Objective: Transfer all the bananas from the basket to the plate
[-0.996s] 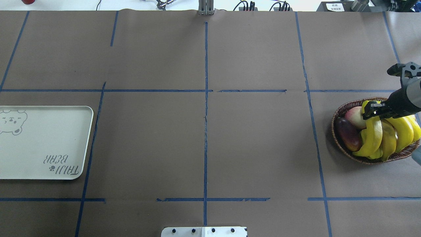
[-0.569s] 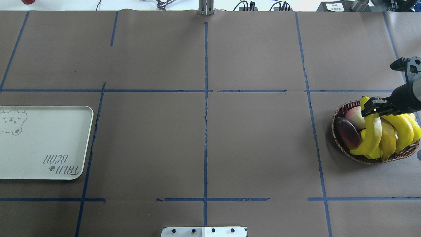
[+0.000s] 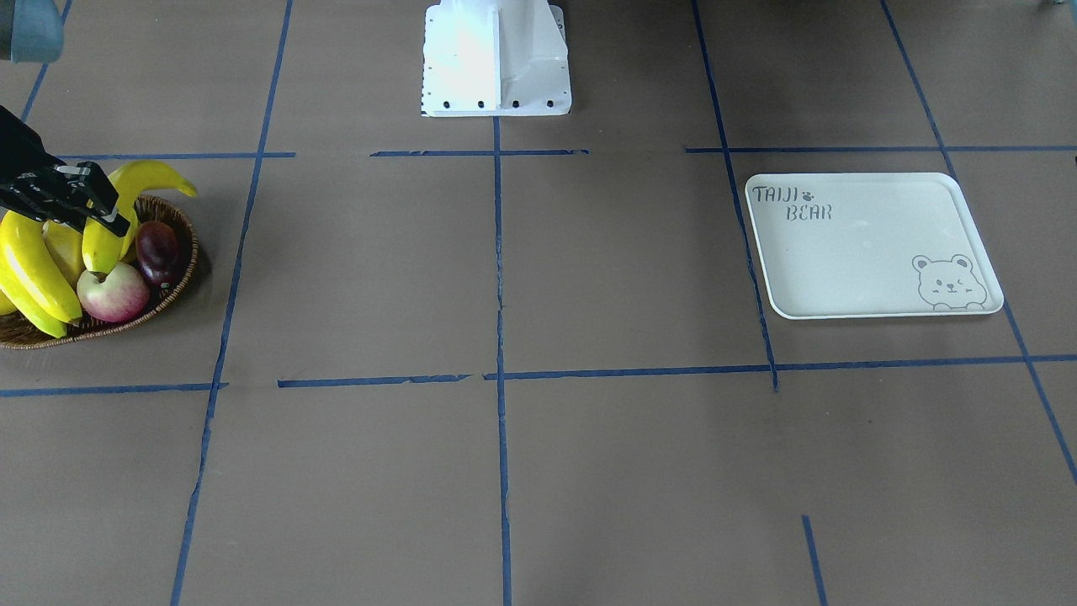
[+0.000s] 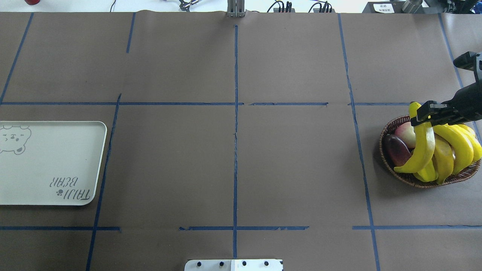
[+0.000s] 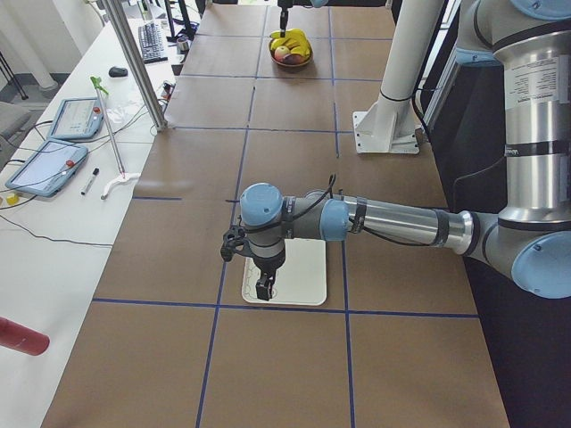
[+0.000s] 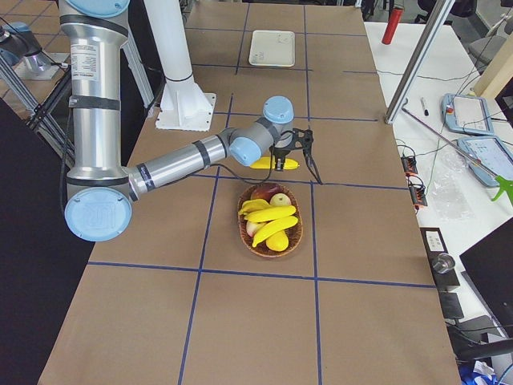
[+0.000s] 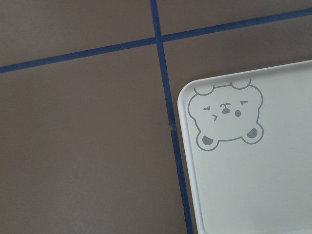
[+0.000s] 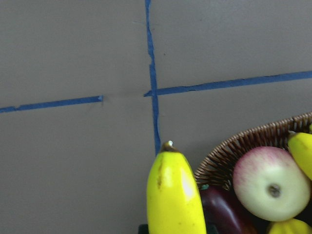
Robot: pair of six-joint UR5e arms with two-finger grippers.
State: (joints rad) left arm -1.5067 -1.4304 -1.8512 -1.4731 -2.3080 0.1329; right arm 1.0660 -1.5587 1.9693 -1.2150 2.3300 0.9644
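Observation:
My right gripper (image 4: pixel 429 113) is shut on the upper end of one banana (image 4: pixel 422 145), which hangs over the wicker basket (image 4: pixel 414 183) at the table's right edge. The right wrist view shows that banana (image 8: pixel 175 195) close up beside the basket rim (image 8: pixel 234 151). More bananas (image 4: pixel 457 146) lie in the basket. The cream plate (image 4: pixel 49 162) with its bear drawing sits at the far left, with nothing on it. My left gripper (image 5: pixel 263 285) hangs over the plate's end (image 5: pixel 299 276); it is open.
A pink-and-pale apple (image 4: pixel 404 132) and a dark purple fruit (image 4: pixel 397 150) share the basket with the bananas. Blue tape lines cross the brown table cover. The white robot base (image 3: pixel 496 59) stands at the middle of the near edge.
My right gripper has moved up and toward the far side with the banana, and the banana's lower end has lifted off the pile and swung left.

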